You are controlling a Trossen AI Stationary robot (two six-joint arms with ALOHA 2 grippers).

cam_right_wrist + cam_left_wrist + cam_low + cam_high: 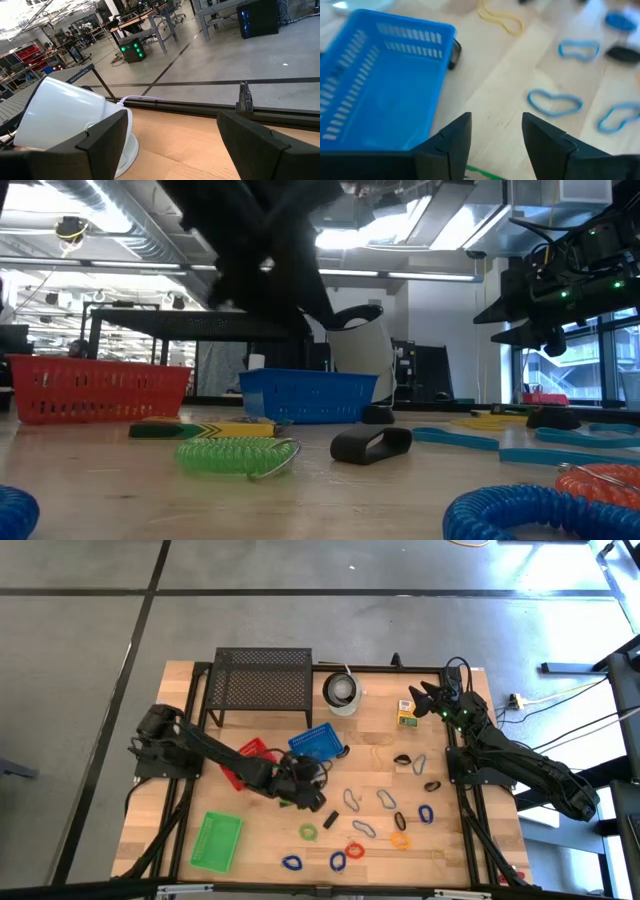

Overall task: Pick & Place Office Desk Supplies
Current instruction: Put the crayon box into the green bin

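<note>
Nearest us in the low view lie coiled loops [238, 453], green and blue, with a black clip [371, 444] on the wood just behind them. From above we see the loops scattered over the table's [190, 810] right-hand half, blue [291, 863], red [355, 851] and orange [400, 840] ones near the front edge. Our left gripper [300, 788] hangs low at mid-table just beside the blue basket [318, 741]; its jaws stand parted with nothing between them, and a green edge shows just under the fingers [451, 145]. Farther back, our right gripper [428, 700] sits raised near the far right corner, jaws spread wide and empty, beside a yellow-and-green box [405, 713] and facing the white cup [70, 120]. We can read no writing on the box.
</note>
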